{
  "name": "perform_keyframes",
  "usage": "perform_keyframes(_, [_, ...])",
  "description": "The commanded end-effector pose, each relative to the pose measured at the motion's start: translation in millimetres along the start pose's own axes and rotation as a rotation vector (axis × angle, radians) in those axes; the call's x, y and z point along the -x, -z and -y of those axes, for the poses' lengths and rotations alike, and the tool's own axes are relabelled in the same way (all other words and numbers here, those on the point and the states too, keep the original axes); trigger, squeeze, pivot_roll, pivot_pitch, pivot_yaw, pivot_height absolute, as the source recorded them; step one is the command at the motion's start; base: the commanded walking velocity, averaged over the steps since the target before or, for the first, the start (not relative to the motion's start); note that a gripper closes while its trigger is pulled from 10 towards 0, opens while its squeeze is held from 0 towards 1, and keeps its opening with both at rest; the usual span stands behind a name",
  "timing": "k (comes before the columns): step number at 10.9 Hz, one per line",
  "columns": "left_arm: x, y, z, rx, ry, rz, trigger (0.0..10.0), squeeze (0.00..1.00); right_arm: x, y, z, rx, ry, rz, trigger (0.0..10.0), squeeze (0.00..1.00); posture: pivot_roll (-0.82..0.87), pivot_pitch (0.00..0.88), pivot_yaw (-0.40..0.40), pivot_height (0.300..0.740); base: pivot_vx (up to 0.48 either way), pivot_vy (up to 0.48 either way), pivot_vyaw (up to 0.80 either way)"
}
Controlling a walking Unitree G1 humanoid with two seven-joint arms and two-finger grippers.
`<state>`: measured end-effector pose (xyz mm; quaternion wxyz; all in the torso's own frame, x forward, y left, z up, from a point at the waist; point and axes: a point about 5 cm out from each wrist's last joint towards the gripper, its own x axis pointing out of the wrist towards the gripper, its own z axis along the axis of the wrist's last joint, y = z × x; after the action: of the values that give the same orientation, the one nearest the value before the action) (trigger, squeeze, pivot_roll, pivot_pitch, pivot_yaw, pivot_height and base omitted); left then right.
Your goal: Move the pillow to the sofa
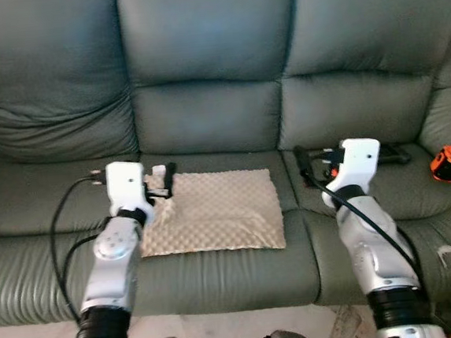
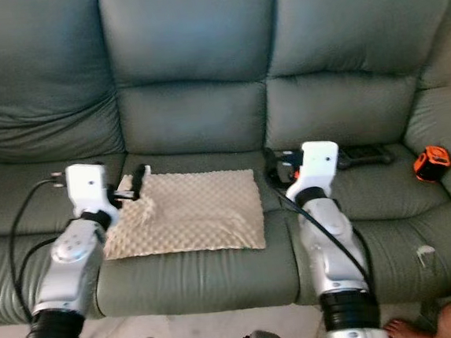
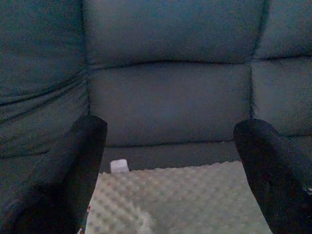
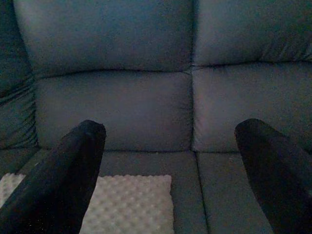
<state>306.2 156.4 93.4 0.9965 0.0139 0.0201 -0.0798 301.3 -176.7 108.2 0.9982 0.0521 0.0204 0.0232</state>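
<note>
The beige dimpled pillow (image 1: 213, 211) lies flat on the middle seat of the grey-green sofa (image 1: 209, 75); its left edge is slightly rumpled. My left gripper (image 1: 160, 184) hovers at the pillow's far left corner, beside its white tag (image 3: 119, 165). In the left wrist view the left gripper (image 3: 170, 185) is open, with the pillow below and between the fingers (image 3: 73, 170). My right gripper (image 1: 320, 161) is over the right seat, just right of the pillow. It is open too (image 4: 170, 185), nothing held, with the pillow's corner (image 4: 131, 204) low beside one finger.
An orange tape measure (image 1: 448, 161) rests on the right seat near the armrest. A dark object (image 1: 394, 156) lies behind my right wrist. A person's bare foot (image 2: 406, 331) stands on the tiled floor at the lower right. The left seat (image 1: 39, 201) is bare.
</note>
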Motion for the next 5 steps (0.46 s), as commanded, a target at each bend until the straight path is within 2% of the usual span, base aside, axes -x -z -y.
perform_keyframes(1, [-2.2,-2.2,-3.7,-0.009,-0.015,0.003,10.0,0.0,-2.9,-5.3,-4.4,-0.002,-0.022,0.028,10.0,0.0,-0.05,0.0,-0.064,0.74,0.0,0.48,0.8])
perform_keyframes(5, [-6.3,-3.7,-2.3,-0.007,-0.016,0.005,10.0,0.0,1.4,-2.3,-10.6,0.014,-0.059,0.026,10.0,0.0,-0.06,0.0,-0.063,0.74,0.0,0.48,0.8])
